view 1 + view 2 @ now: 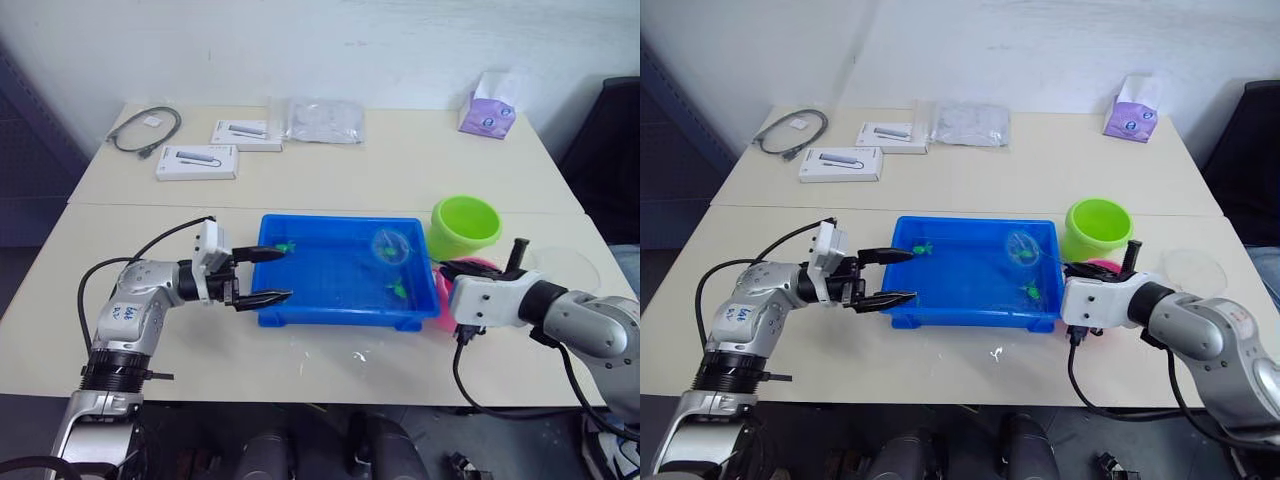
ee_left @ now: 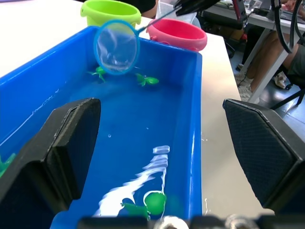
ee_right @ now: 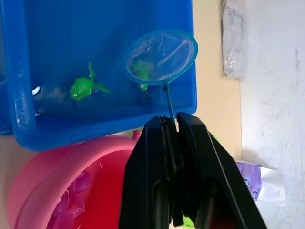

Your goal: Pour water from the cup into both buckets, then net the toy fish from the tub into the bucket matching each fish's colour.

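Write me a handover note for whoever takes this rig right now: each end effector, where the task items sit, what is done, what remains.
Left end effector: open, fingers astride the near-left corner of the shallow bright blue plastic tub, holding nothing.
Right end effector: shut on the thin black handle of the small blue-ringed mesh net, whose ring is over the tub's far right part.
Lime green plastic bucket and pink plastic bucket stand right of the tub; pink toy fish already lie in the pink one.
Large clear plastic cup: on the table, far right.
Left: small green toy fish are in the tub, for the green bucket.
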